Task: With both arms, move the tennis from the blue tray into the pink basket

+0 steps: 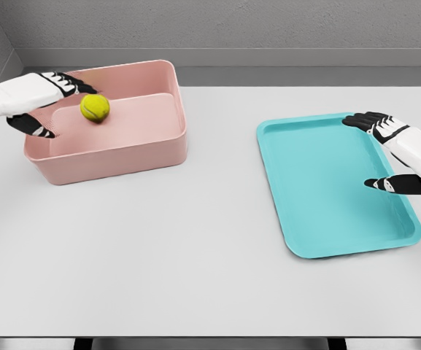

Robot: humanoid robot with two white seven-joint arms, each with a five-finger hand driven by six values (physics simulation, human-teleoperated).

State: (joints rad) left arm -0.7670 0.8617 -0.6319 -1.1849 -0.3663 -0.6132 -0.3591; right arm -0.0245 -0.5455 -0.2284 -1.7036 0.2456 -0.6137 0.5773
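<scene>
You had the yellow-green tennis ball (pixel 94 108) inside the pink basket (pixel 144 146), toward its left part, at the table's far left. The blue tray (pixel 319 189), a flat rectangle with a low rim, lay well apart to the right.

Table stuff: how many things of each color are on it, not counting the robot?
Pink: 1, the pink basket
Yellow-green: 1, the tennis ball, inside the basket
Blue: 1, the blue tray, holding nothing
Total: 3
</scene>
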